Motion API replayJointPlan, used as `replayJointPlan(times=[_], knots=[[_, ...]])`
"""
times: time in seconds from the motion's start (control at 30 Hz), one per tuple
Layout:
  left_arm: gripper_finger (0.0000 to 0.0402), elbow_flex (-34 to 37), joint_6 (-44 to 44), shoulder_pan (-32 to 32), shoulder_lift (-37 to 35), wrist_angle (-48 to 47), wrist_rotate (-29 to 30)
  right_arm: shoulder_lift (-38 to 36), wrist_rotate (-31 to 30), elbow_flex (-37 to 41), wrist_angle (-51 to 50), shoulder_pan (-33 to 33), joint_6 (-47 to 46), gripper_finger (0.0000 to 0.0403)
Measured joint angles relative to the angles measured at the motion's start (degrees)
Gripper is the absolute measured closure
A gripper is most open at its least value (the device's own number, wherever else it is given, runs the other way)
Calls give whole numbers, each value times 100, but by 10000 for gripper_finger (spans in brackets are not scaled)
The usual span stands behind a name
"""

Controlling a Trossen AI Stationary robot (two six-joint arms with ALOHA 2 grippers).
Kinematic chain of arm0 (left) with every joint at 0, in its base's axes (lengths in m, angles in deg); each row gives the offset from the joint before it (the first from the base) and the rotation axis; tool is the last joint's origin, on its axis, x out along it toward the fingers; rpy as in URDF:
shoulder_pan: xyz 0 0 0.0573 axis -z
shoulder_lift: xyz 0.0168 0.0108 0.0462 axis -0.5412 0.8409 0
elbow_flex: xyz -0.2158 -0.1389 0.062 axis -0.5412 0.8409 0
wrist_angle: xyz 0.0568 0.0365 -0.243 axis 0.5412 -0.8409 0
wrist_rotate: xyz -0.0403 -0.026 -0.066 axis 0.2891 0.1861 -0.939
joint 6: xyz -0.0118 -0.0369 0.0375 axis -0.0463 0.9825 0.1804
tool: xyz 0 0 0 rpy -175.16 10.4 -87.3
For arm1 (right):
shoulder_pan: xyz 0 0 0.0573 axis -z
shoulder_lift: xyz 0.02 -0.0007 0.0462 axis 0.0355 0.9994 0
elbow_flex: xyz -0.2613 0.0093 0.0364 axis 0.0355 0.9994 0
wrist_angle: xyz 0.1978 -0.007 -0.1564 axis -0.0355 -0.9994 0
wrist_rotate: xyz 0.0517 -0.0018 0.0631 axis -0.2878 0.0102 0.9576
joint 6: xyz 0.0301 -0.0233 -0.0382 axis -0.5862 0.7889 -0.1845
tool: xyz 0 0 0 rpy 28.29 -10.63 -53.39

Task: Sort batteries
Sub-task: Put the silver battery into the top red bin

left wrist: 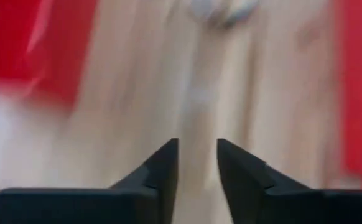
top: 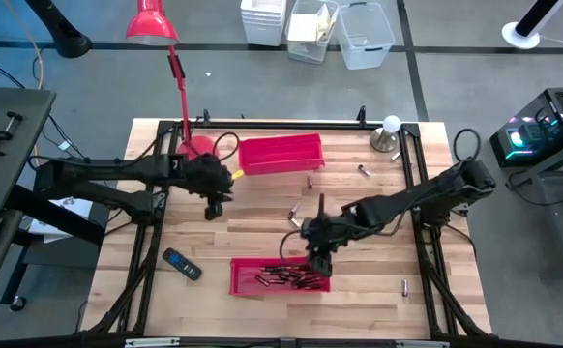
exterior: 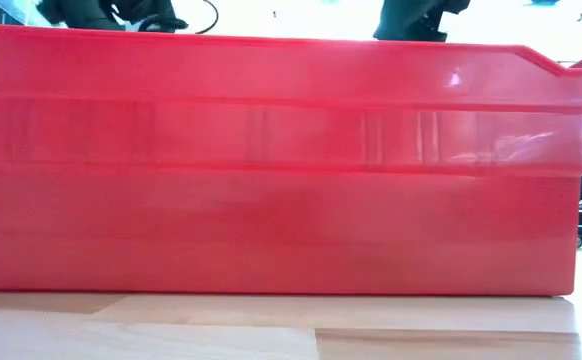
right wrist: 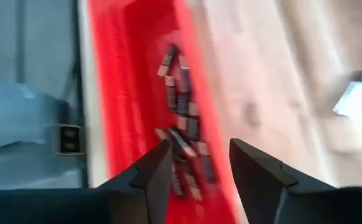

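Wooden planks make up the tabletop (top: 262, 217), framed by a dark rail, with a grey floor and clear storage boxes beyond it; a red lamp (top: 149, 21) leans over the far left corner. Two red trays sit on the wood: the far tray (top: 280, 153) looks bare, while the near tray (top: 248, 275) holds a heap of batteries (top: 291, 279). Loose batteries lie scattered on the planks, one just beside the far tray (top: 310, 181), one towards the right rail (top: 364, 170), one near the front right (top: 404, 286); a black handset (top: 182, 264) lies well apart to the left.

The right gripper (right wrist: 196, 163) hangs over the near tray's right end, its fingers parted and nothing between them; the heap lies directly below in its wrist view. The left gripper (left wrist: 197, 163) hovers over bare wood near the far tray, fingers slightly apart and holding nothing.

Judging from this, the right arm is either about to pick from the heap or has let one go. To pick cleanly it should settle over a single battery lying clear of its neighbours, turn the fingers across the cylinder's length, descend straight, and close only once both pads flank it; grabbing into the pile risks lifting two or flicking others out.
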Motion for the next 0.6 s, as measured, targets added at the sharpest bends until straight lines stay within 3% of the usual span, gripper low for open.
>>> replayJointPlan(times=[0.13, 0.27, 0.47, 0.6], knots=[[233, -316, 175, -221, 222, -1442, 1075, -249, -497, -2, -590, 12, 571, 245], [190, -299, 353, -815, 784, -2144, 944, -359, -957, -2, -828, 19, 957, 247], [177, -304, -237, -1274, 1946, -2256, 1009, -356, -1170, 0, -483, 13, 1035, 247], [177, -325, -634, -1401, 2563, -2285, 1336, -356, -1174, 0, -171, -3, 510, 247]])
